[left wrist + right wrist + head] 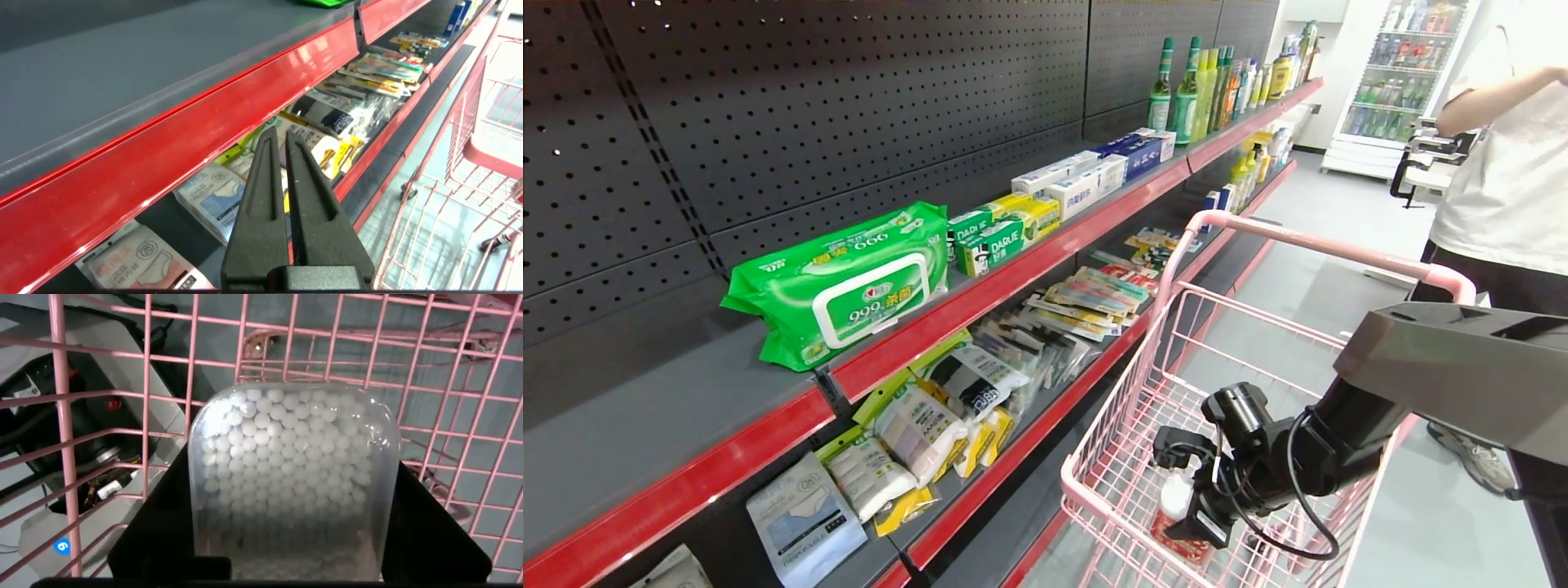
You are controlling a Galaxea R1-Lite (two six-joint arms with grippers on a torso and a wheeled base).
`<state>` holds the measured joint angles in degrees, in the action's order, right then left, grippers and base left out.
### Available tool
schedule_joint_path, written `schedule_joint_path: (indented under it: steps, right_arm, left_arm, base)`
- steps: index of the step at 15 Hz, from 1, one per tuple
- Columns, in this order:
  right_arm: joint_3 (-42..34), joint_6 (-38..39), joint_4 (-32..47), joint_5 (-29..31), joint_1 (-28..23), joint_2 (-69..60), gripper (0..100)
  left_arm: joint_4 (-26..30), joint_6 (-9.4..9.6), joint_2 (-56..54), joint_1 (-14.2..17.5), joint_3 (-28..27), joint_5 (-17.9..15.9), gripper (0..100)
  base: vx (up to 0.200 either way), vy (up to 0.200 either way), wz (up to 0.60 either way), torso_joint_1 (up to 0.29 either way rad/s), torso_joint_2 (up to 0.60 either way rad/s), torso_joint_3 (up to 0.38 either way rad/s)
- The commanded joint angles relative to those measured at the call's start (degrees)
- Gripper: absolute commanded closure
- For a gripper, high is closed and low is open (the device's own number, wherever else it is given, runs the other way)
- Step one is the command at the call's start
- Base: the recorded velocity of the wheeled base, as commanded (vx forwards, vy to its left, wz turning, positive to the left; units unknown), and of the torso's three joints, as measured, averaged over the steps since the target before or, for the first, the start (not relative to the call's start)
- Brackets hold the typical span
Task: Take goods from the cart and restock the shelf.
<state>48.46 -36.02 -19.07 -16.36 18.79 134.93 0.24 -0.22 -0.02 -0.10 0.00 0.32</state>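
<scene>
The left gripper (284, 137) is held just before the red-edged shelf (980, 296), its fingers pressed together on nothing. In the head view, at five o'clock and inside the pink cart (1323, 247), a jar (290, 449) is clamped between the fingers of the right gripper (1183, 502). The jar is clear, round-topped and packed with white cotton swabs.

Bright, even overhead store light, with no hard shadows. The lower tiers sit dim beneath the grey metal shelf with red front strip (980, 298). A pale glare band runs along that strip in the left wrist view. Sheen on the green plastic wipes pack (845, 286). The head view bows straight edges toward the corners. Light passes softly through the clear plastic jar of white cotton swabs inside the pink wire cart (61, 416).
</scene>
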Motion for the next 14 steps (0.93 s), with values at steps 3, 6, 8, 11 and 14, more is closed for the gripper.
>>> schedule_joint_path:
  steps: [3,6,8,11,14]
  right_arm:
    - [-2.7,0.5,-0.1,1.1,0.0,-1.2,100]
    - [-3.3,5.0,0.0,1.9,-0.2,-6.3,100]
    - [-3.0,10.5,0.5,3.6,-0.3,-11.2,100]
    - [-3.8,11.5,0.5,6.4,-1.8,-16.6,100]
    - [-5.3,12.6,0.4,6.5,-5.4,-24.2,100]
  left_arm:
    - [0.0,-0.04,0.0,0.0,0.0,0.0,100]
    - [-0.1,-0.04,0.0,0.0,0.0,0.0,100]
    - [-0.1,-0.04,0.0,0.0,0.0,0.0,100]
    - [0.0,-0.04,0.0,0.0,0.0,0.0,100]
    - [0.0,-0.04,0.0,0.0,0.0,0.0,100]
  base:
    - [0.0,0.0,0.0,0.0,0.0,0.0]
    - [0.0,0.0,0.0,0.0,0.0,0.0]
    - [0.0,0.0,0.0,0.0,0.0,0.0]
    - [0.0,0.0,0.0,0.0,0.0,0.0]
    - [0.0,0.0,0.0,0.0,0.0,0.0]
